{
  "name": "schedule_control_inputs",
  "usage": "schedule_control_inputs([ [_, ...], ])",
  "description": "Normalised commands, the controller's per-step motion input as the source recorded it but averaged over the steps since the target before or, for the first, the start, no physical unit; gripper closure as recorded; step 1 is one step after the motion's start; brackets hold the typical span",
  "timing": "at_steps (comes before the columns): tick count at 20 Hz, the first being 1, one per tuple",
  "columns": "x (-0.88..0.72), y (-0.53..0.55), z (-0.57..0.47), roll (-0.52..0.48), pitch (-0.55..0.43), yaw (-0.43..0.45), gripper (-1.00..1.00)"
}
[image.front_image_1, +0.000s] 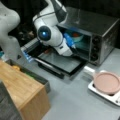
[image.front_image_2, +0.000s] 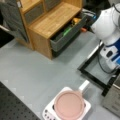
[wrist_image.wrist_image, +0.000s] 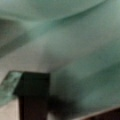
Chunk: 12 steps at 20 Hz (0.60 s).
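1. My arm (image.front_image_1: 51, 33) reaches from the left of a front view into the toaster oven (image.front_image_1: 100, 37), whose door (image.front_image_1: 62, 62) lies folded down flat so that the cavity is open to me.
2. My gripper (image.front_image_1: 64, 42) sits just inside the oven mouth, close to a teal bowl (image.front_image_1: 78, 38); in a front view the hand itself is largely hidden behind my wrist.
3. The wrist view is filled by the bowl's teal surface (wrist_image.wrist_image: 75, 50), so the hand is very near it; one dark finger (wrist_image.wrist_image: 33, 95) shows at the lower left. I cannot tell whether my fingers are spread or pressed together, nor whether they touch the bowl.
4. A pink pan (image.front_image_1: 107, 82) sits on a white cooker (image.front_image_2: 51, 112) to the near right, well apart from the oven door.
5. A wooden cabinet (image.front_image_2: 50, 22) stands to the left with its grey drawer (image.front_image_2: 67, 35) pulled open, small items showing inside.
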Motion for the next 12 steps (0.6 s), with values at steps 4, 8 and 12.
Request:
schedule_control_inputs([
  [4, -0.07, -0.42, -0.07, -0.022, -0.083, 0.176, 1.0],
  [8, -0.04, -0.32, -0.06, -0.031, -0.105, 0.252, 1.0],
  [12, -0.01, -0.31, -0.06, -0.028, -0.115, 0.271, 1.0],
])
